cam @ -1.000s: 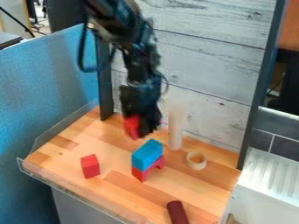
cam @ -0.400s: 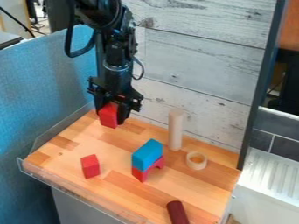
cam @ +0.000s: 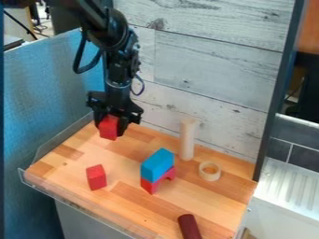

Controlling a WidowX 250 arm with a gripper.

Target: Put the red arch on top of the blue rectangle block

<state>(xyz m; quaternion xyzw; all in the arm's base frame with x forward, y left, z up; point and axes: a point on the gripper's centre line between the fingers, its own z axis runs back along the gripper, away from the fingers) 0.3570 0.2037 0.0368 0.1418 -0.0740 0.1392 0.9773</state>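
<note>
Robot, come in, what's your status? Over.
Gripper holding red block, towards the back. Red arch beneath blue block. Blue block likely in the way of lifting arch.

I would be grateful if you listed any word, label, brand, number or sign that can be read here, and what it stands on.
There are none: no text can be read on the blue block, the red arch under it, the red block in the claw, or the wooden table.

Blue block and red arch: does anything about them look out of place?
Yes: the blue block sits on top of the red arch, the reverse of the order the task asks for. No damage shows on either.
</note>
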